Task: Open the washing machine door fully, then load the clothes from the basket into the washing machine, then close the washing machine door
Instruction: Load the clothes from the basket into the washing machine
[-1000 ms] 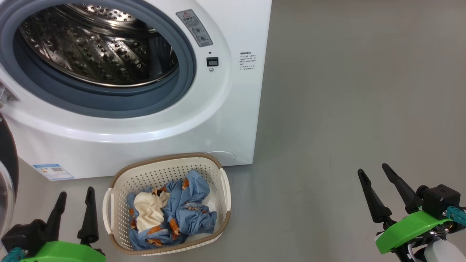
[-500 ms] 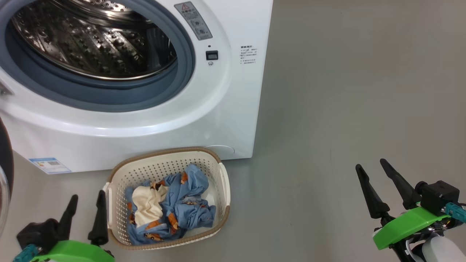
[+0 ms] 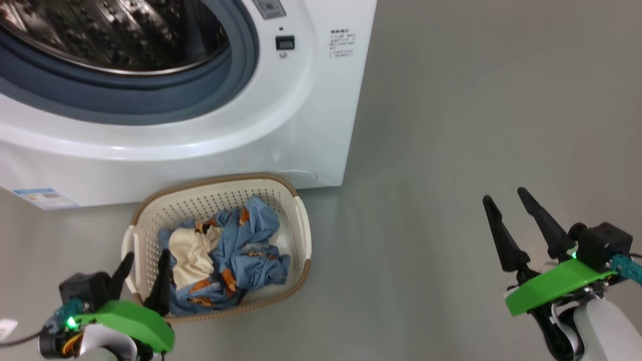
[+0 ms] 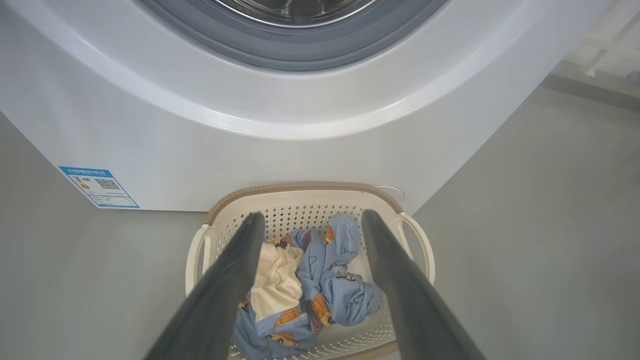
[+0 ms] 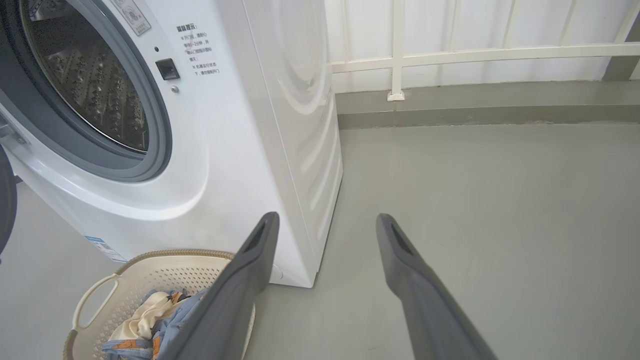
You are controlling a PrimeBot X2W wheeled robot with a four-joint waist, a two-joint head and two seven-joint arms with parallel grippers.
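Basket (image 3: 210, 181) down on the floor (image 3: 451, 125), just in front of the washing machine (image 3: 200, 150), with blue clothes (image 3: 246, 245) inside (one cream piece too). Left gripper (image 3: 148, 253) wide open by the basket's near edge, holding nothing. Right gripper (image 3: 503, 194) open too, far off to the side.

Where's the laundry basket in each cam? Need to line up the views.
Head view: basket lower left of centre, on the floor in front of the washing machine.
Left wrist view: basket bottom centre, under the machine's curved front.
Right wrist view: basket bottom left corner, cut off by the edge.
Shared landmark: the blue label at the machine's lower corner.
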